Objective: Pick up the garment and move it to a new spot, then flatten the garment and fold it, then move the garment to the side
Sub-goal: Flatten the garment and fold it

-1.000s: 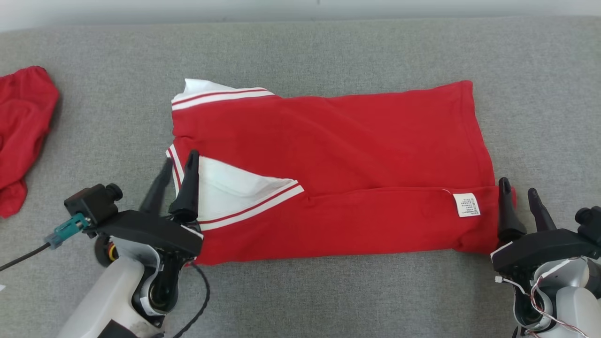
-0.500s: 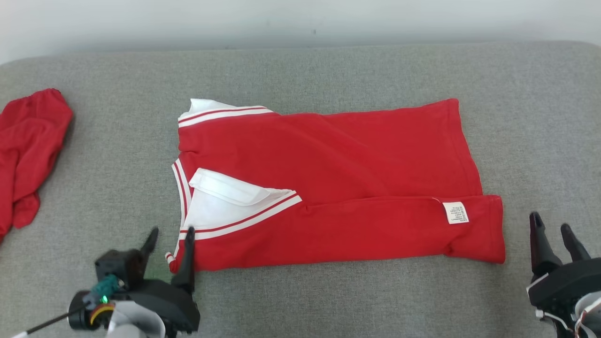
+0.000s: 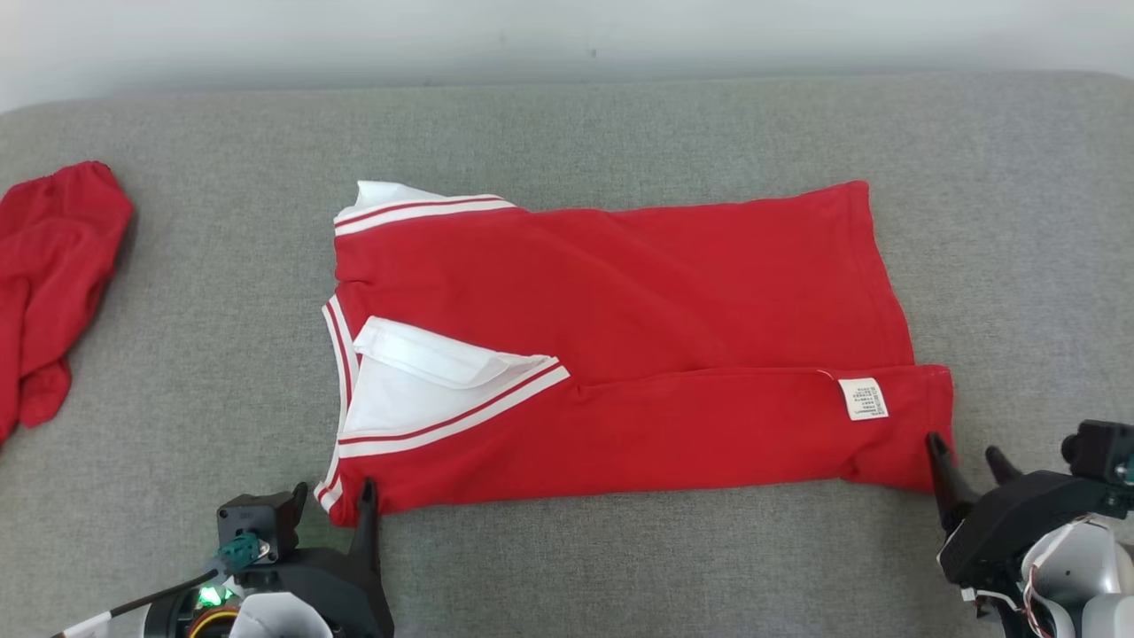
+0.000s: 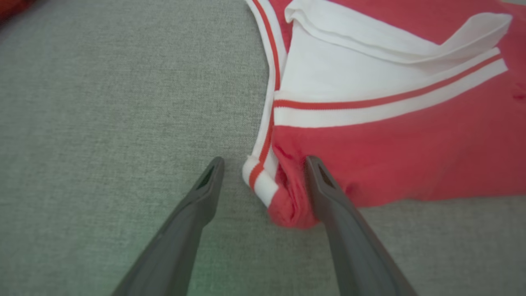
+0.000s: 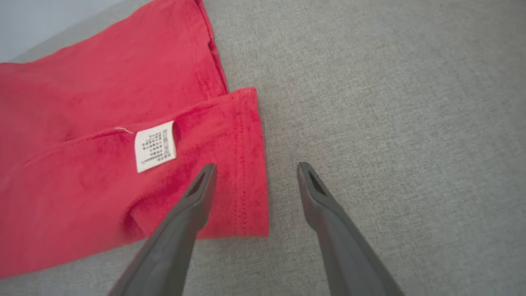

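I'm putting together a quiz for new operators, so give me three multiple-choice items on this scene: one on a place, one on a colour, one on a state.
1. Where on the shirt is the white label?
A. beside the collar
B. near the corner by the right hand
C. on the far edge

2. What colour is the thin stripe in the white collar trim?
A. red
B. blue
C. black

3. What is the left hand doing?
A. shut on the collar
B. holding the shirt in the air
C. open, with its fingers either side of the shirt's near corner

Answers:
1 B: the right wrist view shows the label just beyond that hand's fingertip.
2 A: a red line runs along the white band.
3 C: the left wrist view shows a wide gap between the fingers, with the corner lying flat between them.
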